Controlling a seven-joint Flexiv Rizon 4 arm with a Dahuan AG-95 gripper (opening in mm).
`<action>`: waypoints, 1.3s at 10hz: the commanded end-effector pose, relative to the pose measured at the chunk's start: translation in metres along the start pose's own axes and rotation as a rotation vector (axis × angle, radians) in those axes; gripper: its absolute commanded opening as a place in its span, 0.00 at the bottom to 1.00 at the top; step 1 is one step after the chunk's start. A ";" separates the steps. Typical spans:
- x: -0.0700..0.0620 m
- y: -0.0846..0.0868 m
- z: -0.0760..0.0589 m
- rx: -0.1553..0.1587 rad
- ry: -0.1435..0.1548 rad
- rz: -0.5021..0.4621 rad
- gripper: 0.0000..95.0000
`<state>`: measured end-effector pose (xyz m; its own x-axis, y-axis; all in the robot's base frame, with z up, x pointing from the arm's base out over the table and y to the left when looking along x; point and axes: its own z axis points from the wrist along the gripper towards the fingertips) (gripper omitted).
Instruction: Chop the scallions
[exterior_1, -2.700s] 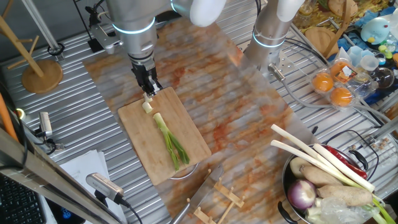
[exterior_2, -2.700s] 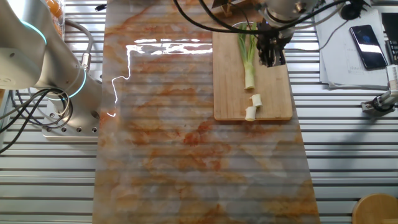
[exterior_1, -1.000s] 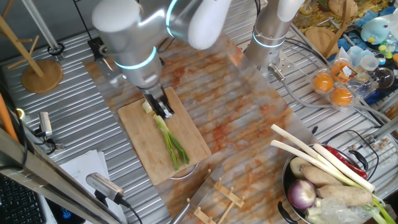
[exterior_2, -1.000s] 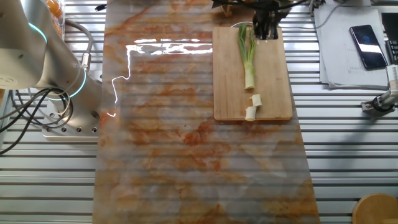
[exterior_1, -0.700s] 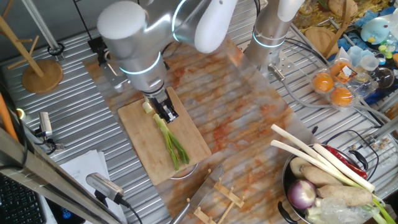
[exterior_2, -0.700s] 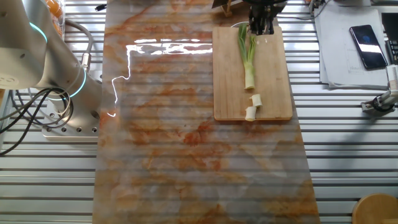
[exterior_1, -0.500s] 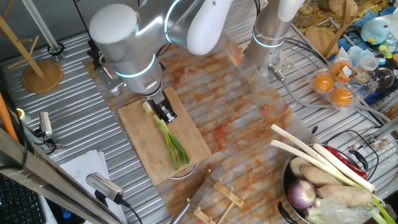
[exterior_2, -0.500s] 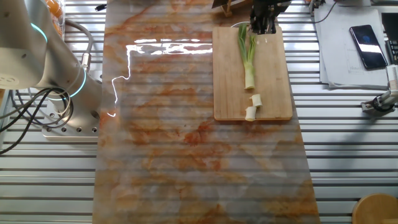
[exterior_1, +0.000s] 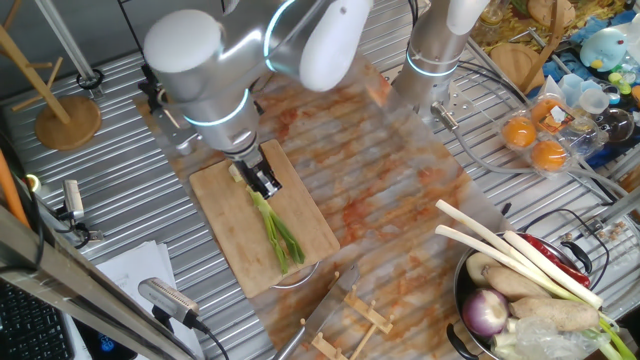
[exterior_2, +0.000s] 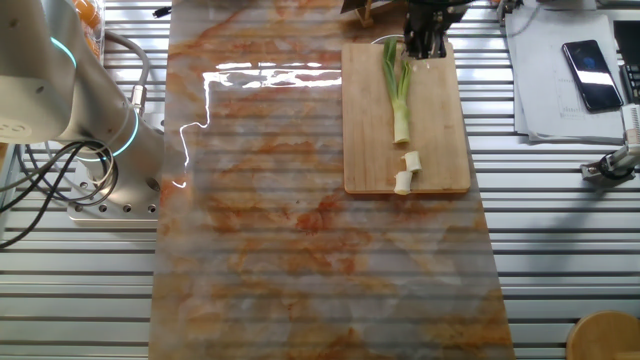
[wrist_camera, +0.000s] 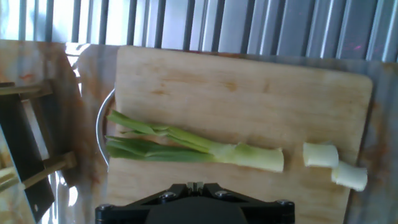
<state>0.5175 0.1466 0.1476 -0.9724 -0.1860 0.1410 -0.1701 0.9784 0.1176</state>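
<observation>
The scallion (wrist_camera: 199, 148) lies flat on the wooden board (wrist_camera: 249, 87), just in front of the jaws. Going left to right in the hand view: its green leaves hang a little past the board's left edge, the pale stalk end sits to the right of the jaws, and two cut bits (wrist_camera: 334, 165) lie further right, apart from the stalk.

The scallion could roll or slide if it gets pushed from the side, because it is round and loose. The bits could get knocked off the board.

The gripper (exterior_2: 424, 42) hangs beside the leafy end. The jaws are closed.
</observation>
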 end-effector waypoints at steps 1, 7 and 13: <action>0.002 0.000 0.000 0.005 0.018 0.003 0.00; 0.002 0.000 0.000 0.036 0.026 -0.202 0.00; -0.004 0.075 0.001 -0.044 -0.016 -0.156 0.00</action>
<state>0.5099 0.2093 0.1557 -0.9224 -0.3776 0.0808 -0.3585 0.9152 0.1841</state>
